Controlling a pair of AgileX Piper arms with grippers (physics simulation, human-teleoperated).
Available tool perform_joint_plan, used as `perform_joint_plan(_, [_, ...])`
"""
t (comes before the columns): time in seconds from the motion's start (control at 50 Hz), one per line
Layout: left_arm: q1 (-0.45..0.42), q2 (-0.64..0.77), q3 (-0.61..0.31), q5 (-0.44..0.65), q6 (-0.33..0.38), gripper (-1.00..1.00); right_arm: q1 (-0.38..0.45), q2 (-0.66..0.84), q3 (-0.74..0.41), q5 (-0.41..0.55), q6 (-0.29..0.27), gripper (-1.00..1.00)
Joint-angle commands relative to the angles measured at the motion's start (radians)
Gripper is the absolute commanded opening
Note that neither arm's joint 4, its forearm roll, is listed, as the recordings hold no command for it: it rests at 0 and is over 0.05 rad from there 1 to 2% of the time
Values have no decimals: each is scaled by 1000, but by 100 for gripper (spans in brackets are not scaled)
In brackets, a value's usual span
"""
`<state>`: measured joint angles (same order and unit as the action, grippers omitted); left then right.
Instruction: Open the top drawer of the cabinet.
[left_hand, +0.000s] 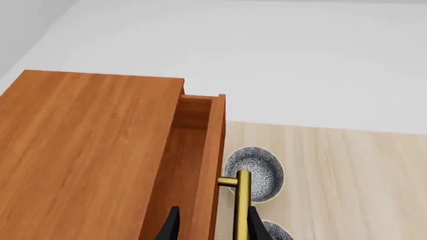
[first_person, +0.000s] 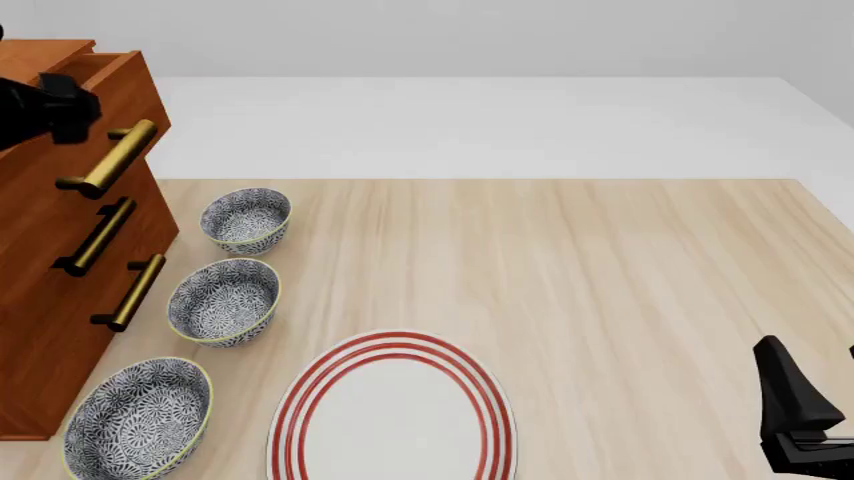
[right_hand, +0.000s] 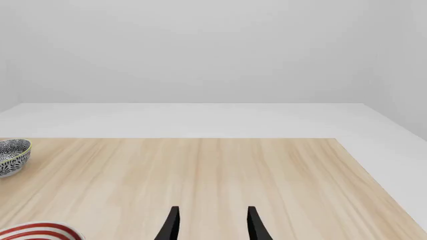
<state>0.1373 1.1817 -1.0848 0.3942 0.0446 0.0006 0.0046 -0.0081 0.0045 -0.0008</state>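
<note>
The cabinet (first_person: 34, 310) stands at the table's left edge; its flat top fills the left part of the left wrist view (left_hand: 80, 150). The top drawer (first_person: 127, 85) sticks out a little from the cabinet front, and its open inside shows in the left wrist view (left_hand: 197, 145). Its brass bar handle (left_hand: 242, 200) (first_person: 114, 157) lies just inside one finger of my left gripper (left_hand: 213, 227) (first_person: 60, 105). That gripper is open, its fingers straddling the drawer front and the handle from above. My right gripper (right_hand: 212, 225) (first_person: 801, 420) is open and empty, low at the table's near right.
Two lower drawers with brass handles (first_person: 100, 235) (first_person: 134, 292) are shut. Three patterned bowls (first_person: 246, 218) (first_person: 224, 298) (first_person: 140, 418) stand in a row right in front of the cabinet. A red-ringed white plate (first_person: 394, 415) lies at the near middle.
</note>
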Motion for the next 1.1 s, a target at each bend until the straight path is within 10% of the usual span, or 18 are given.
perform_joint_plan(0.02, [-4, 16, 14, -16, 1, 100, 0, 0, 0, 0, 0, 100])
perform_joint_plan(1.1, [-2, 71, 13, -41, -11, 100, 0, 0, 0, 0, 0, 100])
